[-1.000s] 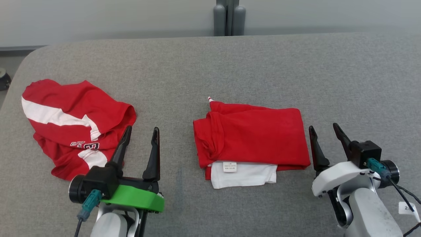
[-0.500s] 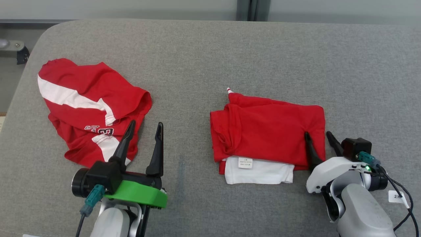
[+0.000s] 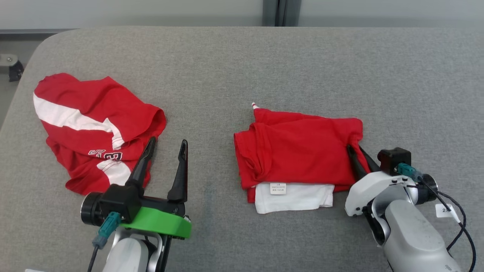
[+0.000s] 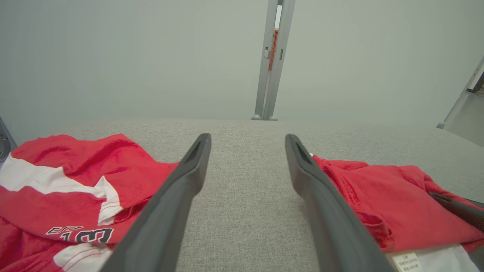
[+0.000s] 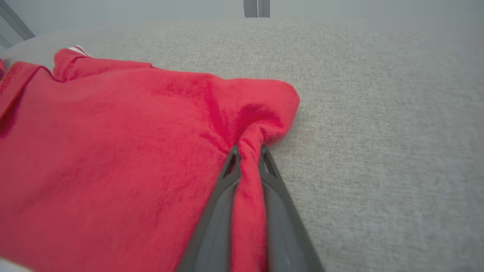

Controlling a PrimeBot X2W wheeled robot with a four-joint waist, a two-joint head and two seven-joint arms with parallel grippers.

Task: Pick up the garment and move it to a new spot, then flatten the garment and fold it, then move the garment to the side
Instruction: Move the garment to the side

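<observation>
The garment is red, folded into a rectangle, with a white layer and a small label showing at its near edge; it lies mid-table. My right gripper is shut on its right edge, and the right wrist view shows a ridge of the red garment pinched between the two fingers of that gripper. To the left of the garment, my left gripper stands open over bare table, nothing between its fingers.
A second red shirt with a white stripe and printed lettering lies crumpled at the left, just beside my left gripper. The grey fabric table has a rounded far-left corner. A grey post stands behind its far edge.
My right gripper has moved left onto the garment's right edge and shut, bunching the cloth there. The left gripper has stayed open in place. The head camera has shifted.
</observation>
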